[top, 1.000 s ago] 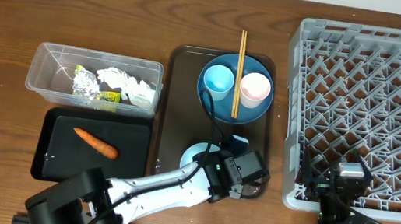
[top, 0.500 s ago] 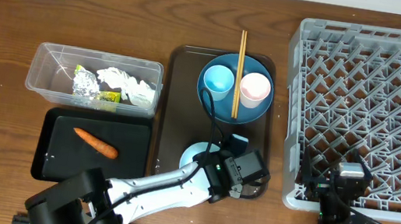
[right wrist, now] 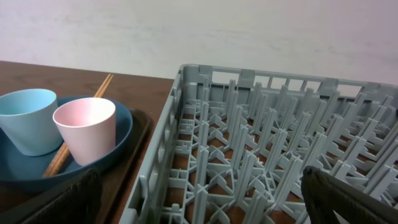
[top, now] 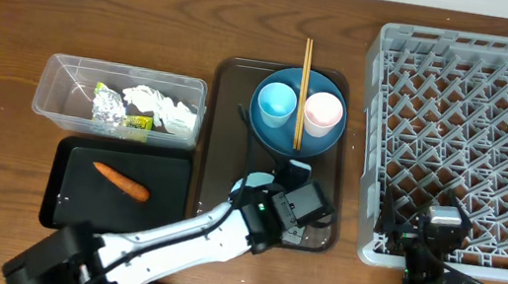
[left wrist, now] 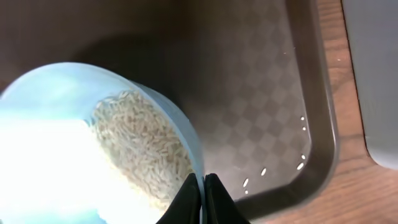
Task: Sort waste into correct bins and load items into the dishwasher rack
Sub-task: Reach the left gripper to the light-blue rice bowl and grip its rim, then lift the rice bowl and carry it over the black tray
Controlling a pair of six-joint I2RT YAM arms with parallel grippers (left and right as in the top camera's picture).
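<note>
Two fingers (left wrist: 189, 200) of the left gripper (left wrist: 203, 198) are seen pinched narrow on the rim of the white bowl (left wrist: 56, 137), with rice-like bits (left wrist: 146, 140) heaped inside. The bowl is held at the near end of the brown tray (left wrist: 314, 106). The black tray (top: 76, 202), with the carrot piece (top: 121, 181) in it, lies just beside to the left, and this arm is judged the nearer one. The right gripper (right wrist: 199, 186) is spread wide at the dishwasher rack (top: 477, 114).
</note>
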